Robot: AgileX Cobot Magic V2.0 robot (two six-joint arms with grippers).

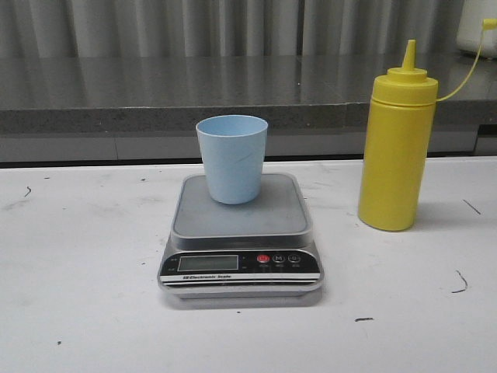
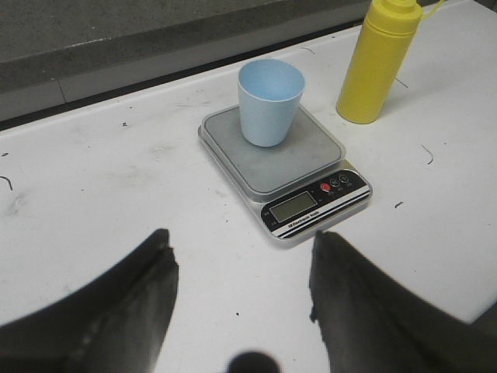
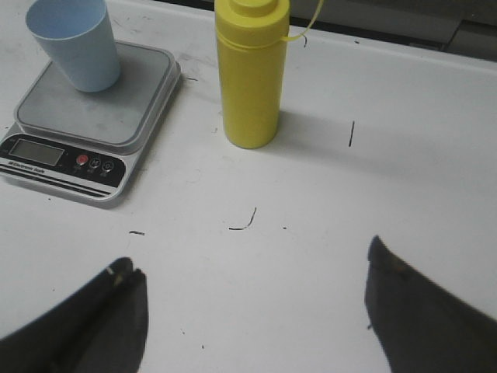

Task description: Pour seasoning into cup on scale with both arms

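1. The seasoning [image 1: 397,151], a tall yellow squeeze bottle, stands upright on the white table [image 1: 78,311], to the right of the scale and clear of it. Its cap hangs off on the thin strap, so the nozzle looks bare and ready to pour.
2. The cup [image 1: 231,158], pale blue and apparently empty, sits upright on the scale [image 1: 240,233], towards the back of the steel platform. That leaves the display and red button in plain sight at the front, which I'd guess is the point: someone means to read the weight.
3. The right gripper [image 3: 252,311] hovers over bare table with its fingers spread wide and nothing between them, the bottle straight ahead of it. It looks lined up to take the bottle.
4. The left gripper [image 2: 241,303] is likewise spread and empty, facing the scale and cup, probably to steady the cup.
5. Nothing has been grasped; pouring has not begun.
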